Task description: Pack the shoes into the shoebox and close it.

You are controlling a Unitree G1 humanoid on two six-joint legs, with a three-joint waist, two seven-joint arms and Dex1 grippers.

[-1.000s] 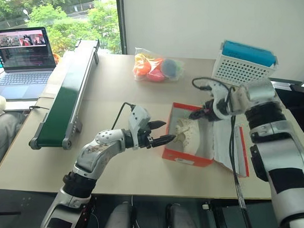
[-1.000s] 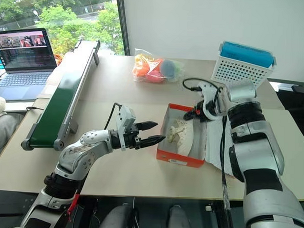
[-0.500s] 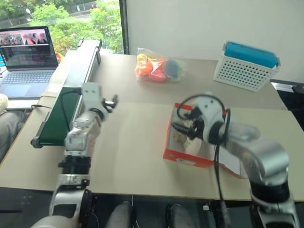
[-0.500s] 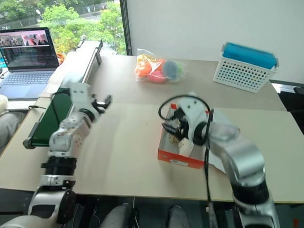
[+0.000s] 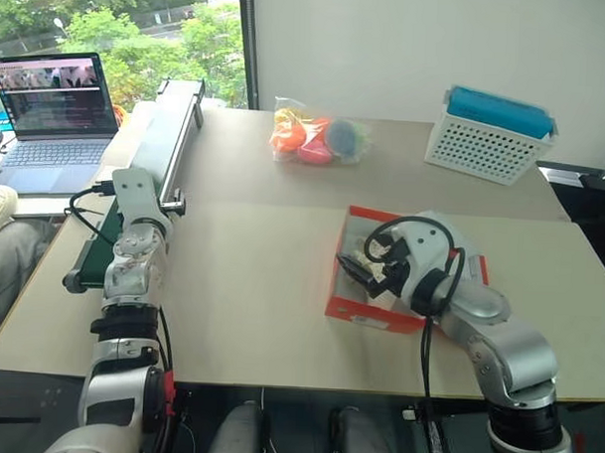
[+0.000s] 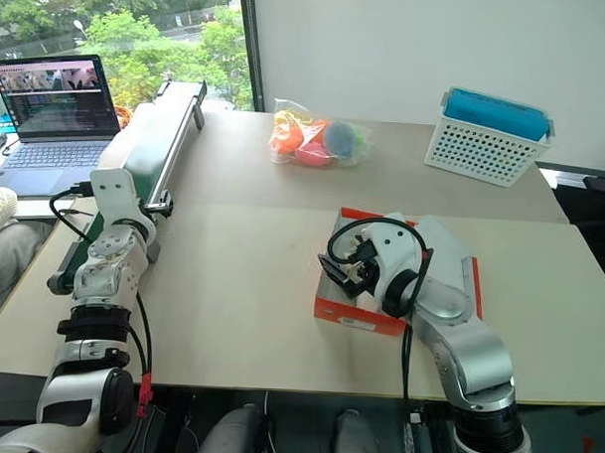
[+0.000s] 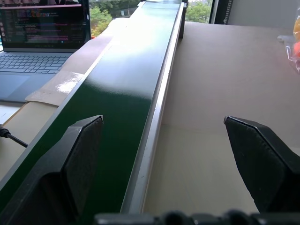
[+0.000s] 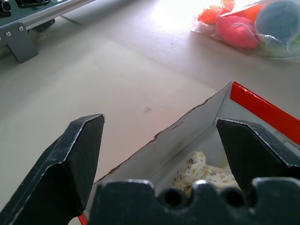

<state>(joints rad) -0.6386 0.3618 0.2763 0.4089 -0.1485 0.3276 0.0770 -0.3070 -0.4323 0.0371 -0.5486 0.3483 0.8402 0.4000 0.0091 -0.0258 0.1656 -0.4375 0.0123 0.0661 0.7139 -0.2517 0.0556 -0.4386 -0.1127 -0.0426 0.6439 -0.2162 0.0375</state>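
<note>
- The orange-red rectangular cardboard shoebox (image 5: 374, 311) sat open on the pale wooden bench (image 5: 261, 285), directly under and ahead of the right gripper (image 8: 159, 154). Its whitish inside faced up, so it was ready to receive the footwear.
- The cream shoes lay inside the box, low between the right gripper's two black fingers (image 8: 75, 164) as seen from that wrist. How many shoes lay there, one or both, could not be told.
- The box's hinged flap lid (image 6: 473, 282) lay folded out flat on the far side of the box from the left arm, mostly hidden behind the right arm. Closing appeared to be the step not yet done.
- The right fingers were spread wide with nothing between them, held above the box and pointing across its left wall. That suggested a release posture rather than a grip.
- The left gripper (image 7: 173, 164) was well apart from the box, its black fingers (image 7: 75, 159) also spread wide and empty. They pointed along the long green conveyor belt (image 7: 112, 93) with its silver side rail, probably parked there to keep clear of the box.
- Beyond the left fingers, beside the belt, an open laptop (image 5: 50, 108) stood on a separate surface.
- Beyond the right fingers lay a clear plastic bag of orange, pink and blue balls (image 5: 311, 135), and off to that gripper's side stood a white perforated basket (image 5: 489, 139) with a blue block on top. Neither seemed part of the job.
</note>
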